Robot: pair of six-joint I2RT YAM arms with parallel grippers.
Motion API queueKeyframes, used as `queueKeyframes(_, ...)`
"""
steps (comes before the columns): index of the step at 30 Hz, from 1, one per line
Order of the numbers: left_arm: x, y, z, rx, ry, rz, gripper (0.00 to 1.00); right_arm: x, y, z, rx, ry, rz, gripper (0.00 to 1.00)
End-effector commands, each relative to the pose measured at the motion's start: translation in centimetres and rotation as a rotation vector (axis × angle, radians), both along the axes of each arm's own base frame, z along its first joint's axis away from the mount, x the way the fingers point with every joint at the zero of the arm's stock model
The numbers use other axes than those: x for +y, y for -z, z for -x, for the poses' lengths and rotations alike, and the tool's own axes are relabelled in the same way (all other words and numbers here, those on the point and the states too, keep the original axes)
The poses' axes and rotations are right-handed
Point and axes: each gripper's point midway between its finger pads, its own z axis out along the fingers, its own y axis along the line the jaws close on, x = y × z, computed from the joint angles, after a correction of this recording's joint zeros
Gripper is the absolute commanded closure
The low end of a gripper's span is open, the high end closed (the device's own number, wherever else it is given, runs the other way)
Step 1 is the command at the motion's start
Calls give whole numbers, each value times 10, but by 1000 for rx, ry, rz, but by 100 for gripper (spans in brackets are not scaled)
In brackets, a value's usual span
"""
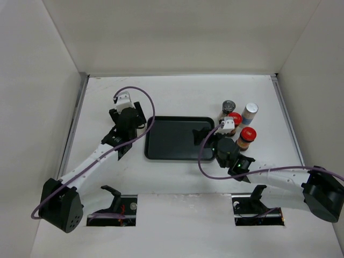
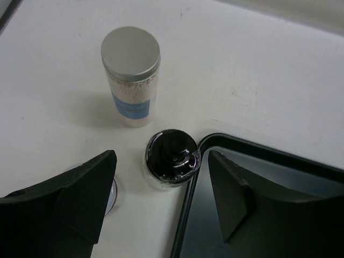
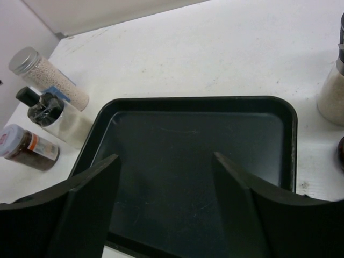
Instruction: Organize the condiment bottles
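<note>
No text can be read: the blue label on the silver-capped jar (image 2: 130, 78) is blurred, and the red mark on the lid of the white-lidded jar (image 3: 29, 148) cannot be made out.

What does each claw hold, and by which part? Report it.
Nothing. Left claw open above the black-capped bottle; right claw open over the tray.

Flat black rectangular tray (image 1: 172, 138) at mid-table, white tabletop (image 1: 177, 91), pale enclosure walls (image 1: 177, 32) on three sides
</note>
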Motion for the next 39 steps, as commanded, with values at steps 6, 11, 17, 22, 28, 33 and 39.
queueKeyframes(6,-18,18,-15,68,59,-23,25,10,-10,-1,-33,-25,-43,16)
queueKeyframes(11,-18,32,-24,88,41,-35,25,9,-8,-3,-30,-22,-44,14)
queueKeyframes(17,-16,43,-39,83,20,-38,27,11,-9,-1,-31,-36,-44,13)
queueKeyframes(22,-14,46,-47,64,18,-27,41,12,-14,1,-42,-49,-60,13)
queueKeyframes(28,-12,9,-46,-40,18,13,67,6,-20,2,-56,-41,-88,12)
queueKeyframes(33,-32,-57,-30,-197,76,25,68,3,-19,0,-54,-33,-95,12)
queueKeyframes(39,-62,-60,-24,-209,131,19,68,-6,-18,-2,-59,-6,-102,12)
